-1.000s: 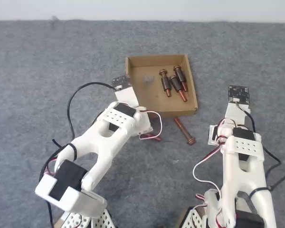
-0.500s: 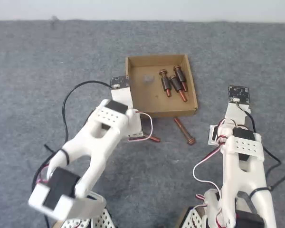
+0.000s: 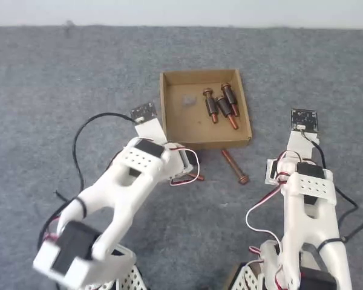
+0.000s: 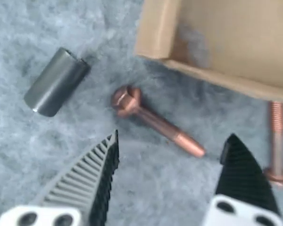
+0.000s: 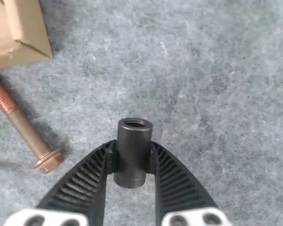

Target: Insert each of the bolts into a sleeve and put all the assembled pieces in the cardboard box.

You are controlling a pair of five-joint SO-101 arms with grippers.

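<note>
Bolt (image 4: 158, 125) loose beside cardboard box (image 4: 155, 28), left end effector (image 4: 173, 137) agape, right end effector (image 5: 132, 147) clamped on sleeve (image 5: 134, 134)

A: The bolt (image 4: 153, 120) is coppery metal with a soft sheen. The sleeve (image 5: 131, 172) is dark, smooth, dull metal.
B: Cardboard box (image 4: 217, 42) matt brown, table (image 5: 203, 70) rough grey felt, right gripper (image 5: 132, 148) ribbed black plastic.

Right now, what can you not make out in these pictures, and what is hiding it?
- High view: the left arm covers most of one loose bolt; just its tip pokes out.
- High view: a pale patch in the cardboard box is too faint to identify.
- Right wrist view: the right pincer covers the sides of its sleeve; the bore is too dark to see into.
</note>
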